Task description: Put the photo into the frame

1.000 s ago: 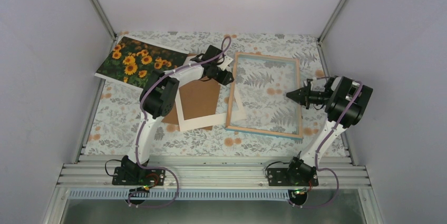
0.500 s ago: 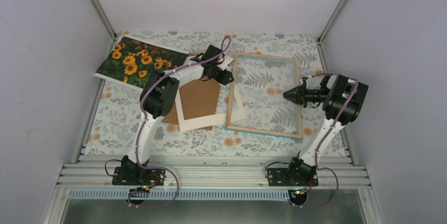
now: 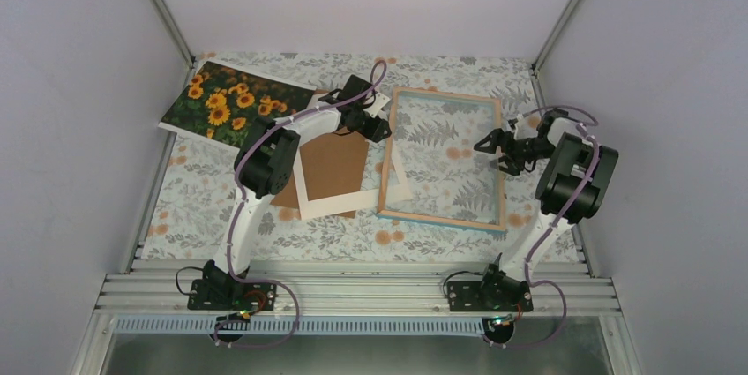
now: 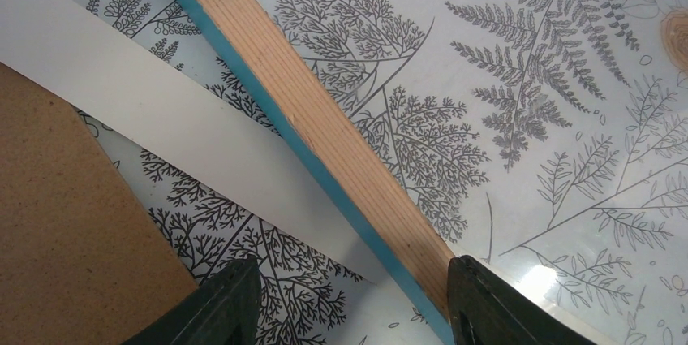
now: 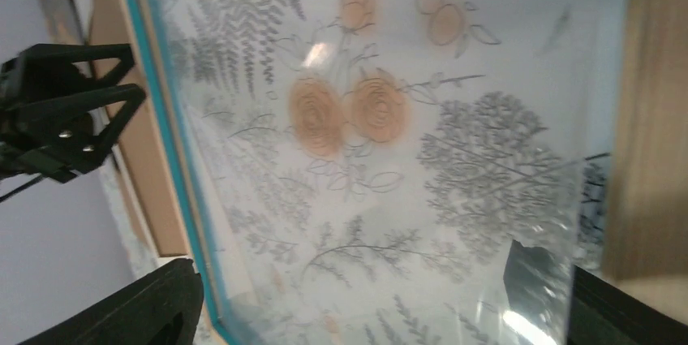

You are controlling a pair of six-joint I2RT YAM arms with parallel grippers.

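The photo (image 3: 216, 106), sunflowers face up, lies at the table's far left corner, away from both grippers. The frame (image 3: 439, 219) lies flat in the middle right, wood back up, with its glass pane in it. My left gripper (image 3: 375, 124) is low at the frame's left rail. It is open and holds nothing; the wood and turquoise rail (image 4: 324, 122) runs between its fingers (image 4: 231, 304). My right gripper (image 3: 496, 150) is open around the pane's edge by the frame's right rail (image 5: 649, 118), one finger over the pane and one under it.
A cream mat border (image 3: 340, 209) lies left of the frame, one strip of it (image 4: 162, 109) passing under the rail. A brown backing board (image 3: 331, 163) lies within and under the mat. Grey walls enclose the floral-clothed table (image 3: 203, 190) on three sides.
My right gripper has opened from shut, and its wrist has turned. The left arm, frame and photo have not moved.
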